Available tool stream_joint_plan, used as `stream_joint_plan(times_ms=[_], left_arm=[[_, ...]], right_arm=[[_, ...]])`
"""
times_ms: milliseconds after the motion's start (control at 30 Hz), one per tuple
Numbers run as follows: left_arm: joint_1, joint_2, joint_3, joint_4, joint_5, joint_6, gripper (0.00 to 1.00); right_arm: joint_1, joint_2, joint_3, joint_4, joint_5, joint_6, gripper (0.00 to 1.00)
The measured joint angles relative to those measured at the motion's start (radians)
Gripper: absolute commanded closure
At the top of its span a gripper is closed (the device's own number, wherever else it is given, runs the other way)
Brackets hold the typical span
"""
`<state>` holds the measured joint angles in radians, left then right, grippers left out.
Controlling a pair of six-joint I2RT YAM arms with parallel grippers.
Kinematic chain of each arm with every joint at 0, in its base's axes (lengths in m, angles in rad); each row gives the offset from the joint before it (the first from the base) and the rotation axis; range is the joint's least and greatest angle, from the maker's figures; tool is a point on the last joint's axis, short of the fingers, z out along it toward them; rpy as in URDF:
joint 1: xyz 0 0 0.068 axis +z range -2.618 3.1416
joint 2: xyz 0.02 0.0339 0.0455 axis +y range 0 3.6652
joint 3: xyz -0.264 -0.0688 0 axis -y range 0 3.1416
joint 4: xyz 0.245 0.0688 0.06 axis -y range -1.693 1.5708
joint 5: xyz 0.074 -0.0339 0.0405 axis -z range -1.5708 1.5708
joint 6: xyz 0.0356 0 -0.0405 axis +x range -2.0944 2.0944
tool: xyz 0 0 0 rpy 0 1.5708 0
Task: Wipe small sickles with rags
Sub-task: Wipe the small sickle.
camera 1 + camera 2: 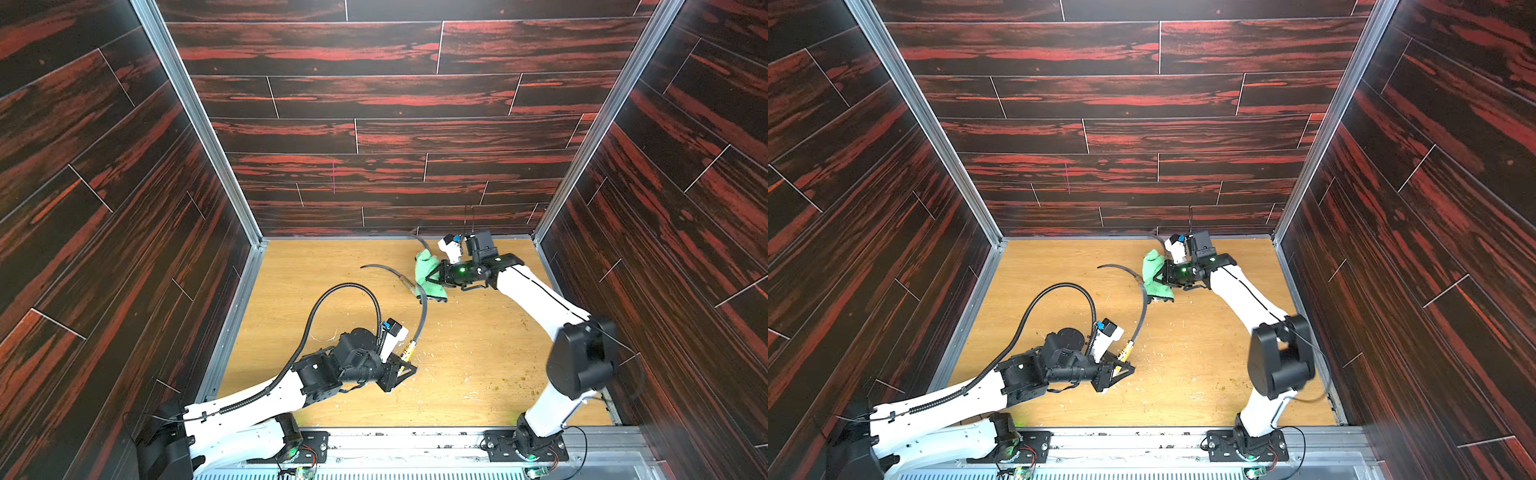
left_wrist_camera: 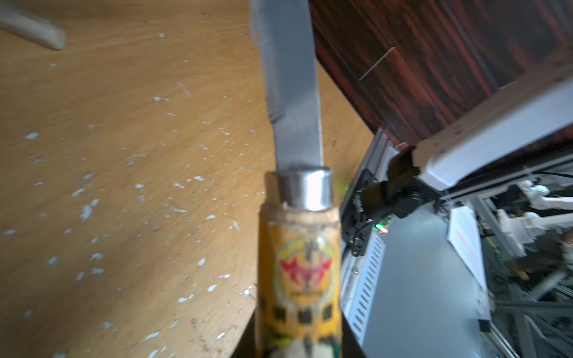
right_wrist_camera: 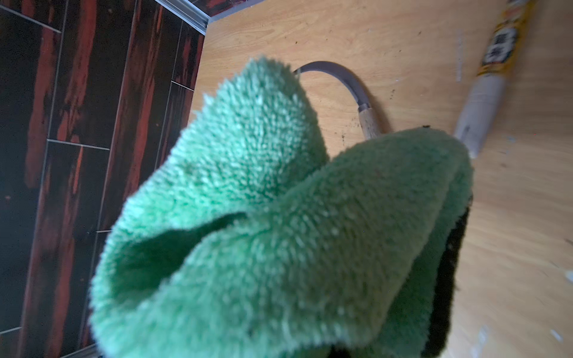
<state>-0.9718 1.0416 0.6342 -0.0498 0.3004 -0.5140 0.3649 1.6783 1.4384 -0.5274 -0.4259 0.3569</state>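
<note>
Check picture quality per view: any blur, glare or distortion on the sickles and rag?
Left wrist view: the held sickle is soft, too near the lens, with glare on its metal collar; flecks on the table smear. Right wrist view: the rag fills the frame, nearest folds blurred; the lying sickle behind is crisper. Both top views: fairly sharp, walls splayed by wide-angle distortion.
</note>
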Motion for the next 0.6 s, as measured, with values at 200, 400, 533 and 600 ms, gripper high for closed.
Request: stream_joint_plan(times_ms=[200, 400, 533, 600], left_arm=[[0.0, 0.097, 0.054, -0.092, -0.145, 0.019, 1.0], [0.0, 0.192, 0.162, -0.16, -0.252, 0.052, 1.0], [0.0, 0.201, 0.169, -0.16, -0.282, 0.057, 1.0], [0.0, 0.201, 0.169, -0.155, -0.286, 0.057, 1.0]], right_arm=[[0.077, -0.228, -0.006, -0.107, 0.097, -0.037, 1.0], [0.208, -0.327, -0.055, -0.14, 0.151, -0.017, 1.0], [0.26, -0.304, -0.129, -0.139, 0.185, 0.025, 1.0], [0.264, -0.286, -0.153, -0.138, 0.198, 0.043, 1.0]])
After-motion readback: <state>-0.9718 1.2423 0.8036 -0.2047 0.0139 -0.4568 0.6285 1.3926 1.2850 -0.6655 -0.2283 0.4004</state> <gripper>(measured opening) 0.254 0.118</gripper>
